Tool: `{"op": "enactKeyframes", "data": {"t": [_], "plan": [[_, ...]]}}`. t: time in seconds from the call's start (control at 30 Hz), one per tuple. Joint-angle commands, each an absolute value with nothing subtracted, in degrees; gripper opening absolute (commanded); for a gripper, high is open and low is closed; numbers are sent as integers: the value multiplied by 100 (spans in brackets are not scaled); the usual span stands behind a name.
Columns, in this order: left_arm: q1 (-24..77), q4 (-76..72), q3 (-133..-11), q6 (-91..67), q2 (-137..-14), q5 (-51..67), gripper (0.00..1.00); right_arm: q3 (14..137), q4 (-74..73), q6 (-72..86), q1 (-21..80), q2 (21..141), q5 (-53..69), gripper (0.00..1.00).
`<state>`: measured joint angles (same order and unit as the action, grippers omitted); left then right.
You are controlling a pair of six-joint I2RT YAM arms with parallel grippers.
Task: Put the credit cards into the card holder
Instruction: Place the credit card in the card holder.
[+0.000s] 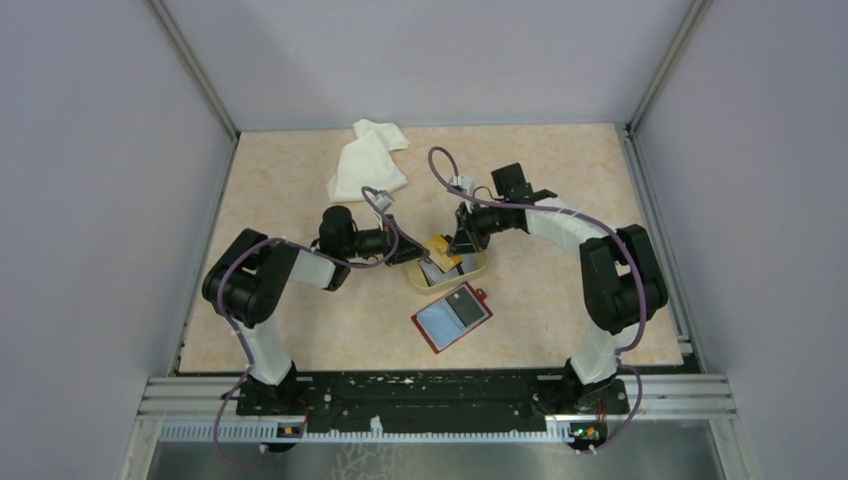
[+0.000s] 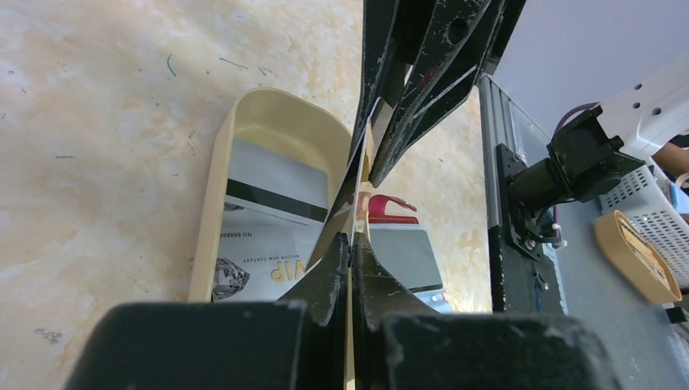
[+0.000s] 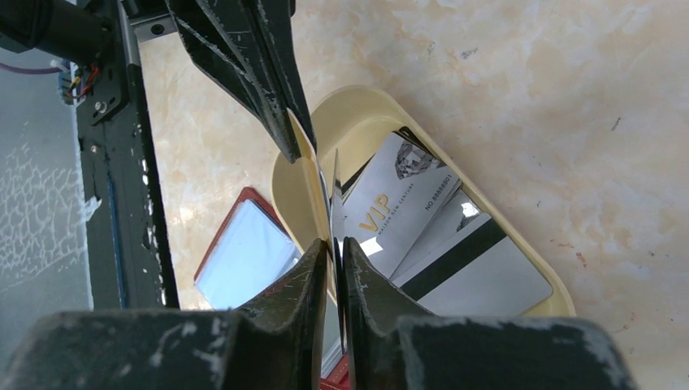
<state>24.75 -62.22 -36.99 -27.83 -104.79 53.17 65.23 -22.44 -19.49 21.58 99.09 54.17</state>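
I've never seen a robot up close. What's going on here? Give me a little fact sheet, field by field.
held item: yellow-orange card, seen edge-on between both grippers, over the dish
left gripper: shut on that card
right gripper: jaws around the card's other end; whether it is gripping is unclear
dish: tan, holds a VIP card and a dark-striped card
card holder: red, lying open beside the dish, on its near side
cloth: white, crumpled, far side
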Motion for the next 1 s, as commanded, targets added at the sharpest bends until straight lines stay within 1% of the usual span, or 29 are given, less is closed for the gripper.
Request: {"op": "enactKeyframes", "data": {"t": [0.0, 0.5, 0.97], "plan": [[2476, -5921, -3864, -2363, -10459, 5392, 0, 6685, -2285, -2043, 2145, 10011, 5225, 14], [2478, -5111, -3919, -2347, -10307, 5112, 0, 6870, -2585, -2131, 2145, 10269, 5004, 17], [2472, -4324, -3868, -2233, -10013, 4662, 0, 6932, -2621, -2065, 2145, 10242, 4843, 17]]}}
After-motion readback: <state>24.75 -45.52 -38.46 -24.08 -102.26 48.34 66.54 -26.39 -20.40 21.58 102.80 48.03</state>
